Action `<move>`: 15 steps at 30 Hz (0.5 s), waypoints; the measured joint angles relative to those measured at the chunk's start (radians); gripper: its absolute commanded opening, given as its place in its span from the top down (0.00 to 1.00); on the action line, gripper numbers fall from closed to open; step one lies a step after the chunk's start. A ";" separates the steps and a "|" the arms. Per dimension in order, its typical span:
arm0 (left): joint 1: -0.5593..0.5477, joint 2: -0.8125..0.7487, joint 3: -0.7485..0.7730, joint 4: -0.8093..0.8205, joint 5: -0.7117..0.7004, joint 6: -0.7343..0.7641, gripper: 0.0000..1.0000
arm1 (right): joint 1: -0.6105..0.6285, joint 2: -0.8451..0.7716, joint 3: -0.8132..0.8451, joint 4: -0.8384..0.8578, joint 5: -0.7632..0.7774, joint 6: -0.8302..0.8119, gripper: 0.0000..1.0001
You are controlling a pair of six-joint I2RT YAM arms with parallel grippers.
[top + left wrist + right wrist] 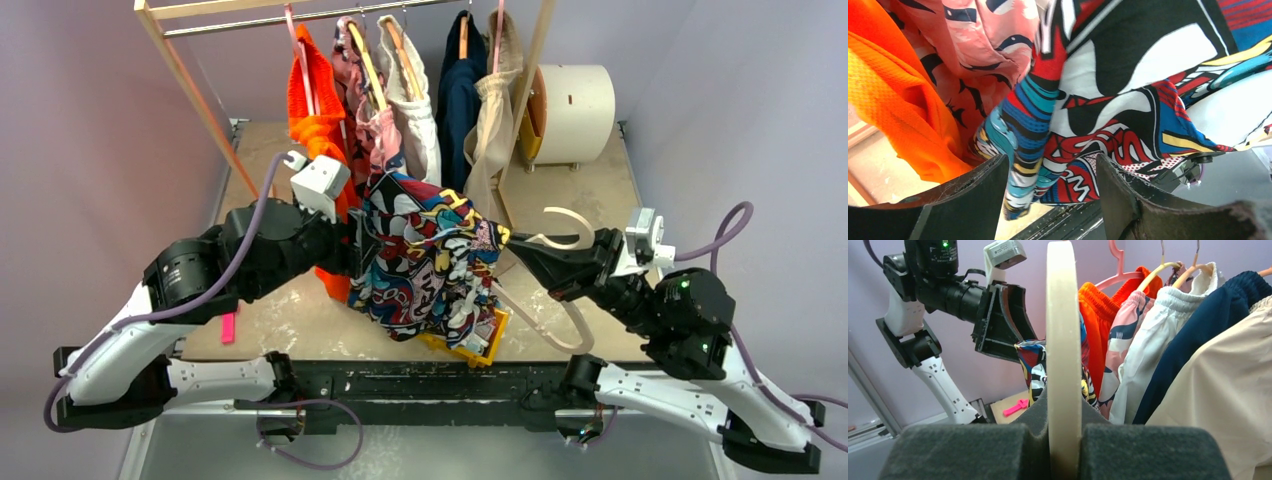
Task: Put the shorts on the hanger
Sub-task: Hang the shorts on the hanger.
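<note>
Nearest you, the right gripper (1064,437) is clamped tight on the thin pale cream clothes hanger (1064,340), which stands edge-on between its pads. In the top view the hook curls back above that claw and one curved shoulder sweeps down toward the table's front edge (300,352). The floppy comic-print shorts (425,265) hang in the air between your two claws, bunched against the hanger at the right claw's tip. How far the hanger runs inside the cloth is hidden. Your left gripper (1050,167) has its fingers apart, and a fold of the shorts hangs in the gap. A yellow frame (482,346) lies on the table under the shorts. Beyond, the plain orange garment (315,125) and pink patterned garment (983,45) hang on the wooden rack (185,75), just behind the shorts.
</note>
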 measured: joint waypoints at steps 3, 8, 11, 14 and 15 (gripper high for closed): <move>0.000 -0.015 0.000 0.000 -0.013 0.012 0.37 | 0.000 -0.008 0.015 -0.034 -0.014 0.000 1.00; 0.000 -0.034 -0.004 0.000 -0.032 0.022 0.38 | 0.000 -0.015 0.035 -0.071 -0.018 0.001 1.00; 0.000 -0.042 -0.016 0.002 -0.033 0.022 0.40 | 0.000 -0.026 0.043 -0.087 -0.020 0.002 1.00; 0.000 -0.043 -0.033 0.002 -0.032 0.022 0.44 | 0.000 -0.033 0.051 -0.096 -0.025 0.003 1.00; 0.000 -0.042 -0.037 0.003 -0.032 0.022 0.45 | 0.000 -0.035 0.053 -0.097 -0.027 0.004 1.00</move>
